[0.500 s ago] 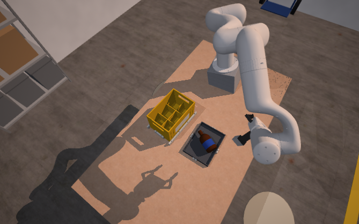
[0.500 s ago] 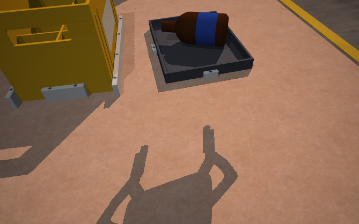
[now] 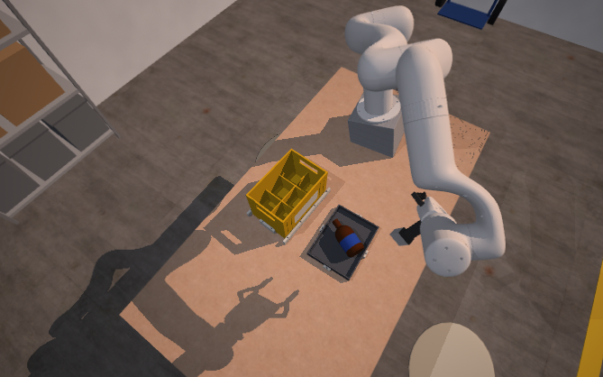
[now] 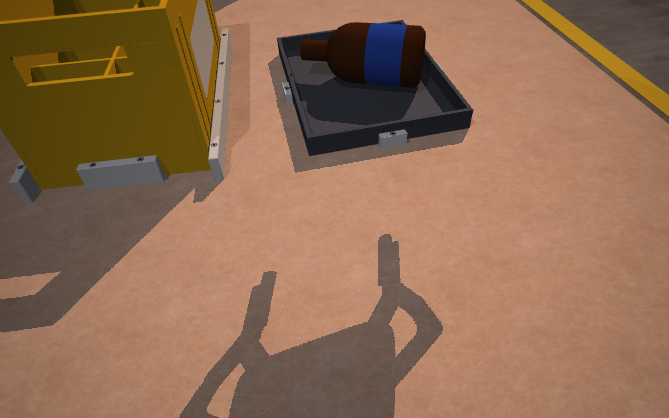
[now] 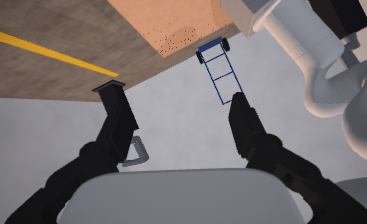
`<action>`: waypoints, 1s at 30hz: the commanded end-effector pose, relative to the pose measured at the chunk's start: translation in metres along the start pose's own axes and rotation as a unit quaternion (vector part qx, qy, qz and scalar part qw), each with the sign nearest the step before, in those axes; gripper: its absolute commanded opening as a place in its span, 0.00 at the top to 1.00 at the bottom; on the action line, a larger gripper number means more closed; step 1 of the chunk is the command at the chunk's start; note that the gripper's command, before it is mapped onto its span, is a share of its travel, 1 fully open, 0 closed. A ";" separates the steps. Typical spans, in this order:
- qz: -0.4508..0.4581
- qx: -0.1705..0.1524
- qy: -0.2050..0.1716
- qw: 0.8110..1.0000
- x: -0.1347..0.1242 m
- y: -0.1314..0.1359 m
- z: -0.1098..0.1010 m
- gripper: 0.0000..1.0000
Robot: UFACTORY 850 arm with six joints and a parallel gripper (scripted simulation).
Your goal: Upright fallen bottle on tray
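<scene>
A brown bottle (image 3: pixel 348 238) with a blue label lies on its side in the dark grey tray (image 3: pixel 338 244). In the exterior view the bottle (image 4: pixel 370 53) rests along the tray's (image 4: pixel 373 93) far side, its neck pointing left. My gripper (image 3: pixel 413 215) is open and empty. It hangs in the air to the right of the tray, well apart from the bottle. In the wrist view the two black fingers stand wide apart with nothing between them, and neither bottle nor tray is in sight there.
A yellow crate (image 3: pixel 287 191) with dividers stands on the table left of the tray; it also shows in the exterior view (image 4: pixel 87 88). The arm's base block (image 3: pixel 376 129) is at the table's far end. A shelf rack (image 3: pixel 18 103) stands off to the left.
</scene>
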State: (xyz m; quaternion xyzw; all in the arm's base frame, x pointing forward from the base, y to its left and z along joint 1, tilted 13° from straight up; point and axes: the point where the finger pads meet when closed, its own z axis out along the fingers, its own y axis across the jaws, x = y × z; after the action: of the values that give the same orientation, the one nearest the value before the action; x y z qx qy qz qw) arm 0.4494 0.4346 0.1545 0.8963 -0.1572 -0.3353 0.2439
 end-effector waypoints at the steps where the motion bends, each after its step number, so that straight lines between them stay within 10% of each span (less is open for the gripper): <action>1: 0.000 0.001 0.001 1.000 -0.001 0.000 -0.001 0.00; 19: -0.126 0.024 0.119 0.984 0.100 0.035 0.026 0.00; 30: -0.270 0.005 0.225 0.936 0.176 0.076 0.051 0.00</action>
State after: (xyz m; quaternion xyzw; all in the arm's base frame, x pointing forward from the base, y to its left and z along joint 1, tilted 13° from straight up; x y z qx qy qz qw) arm 0.5233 0.2977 0.0790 0.9556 0.0951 -0.2089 0.1847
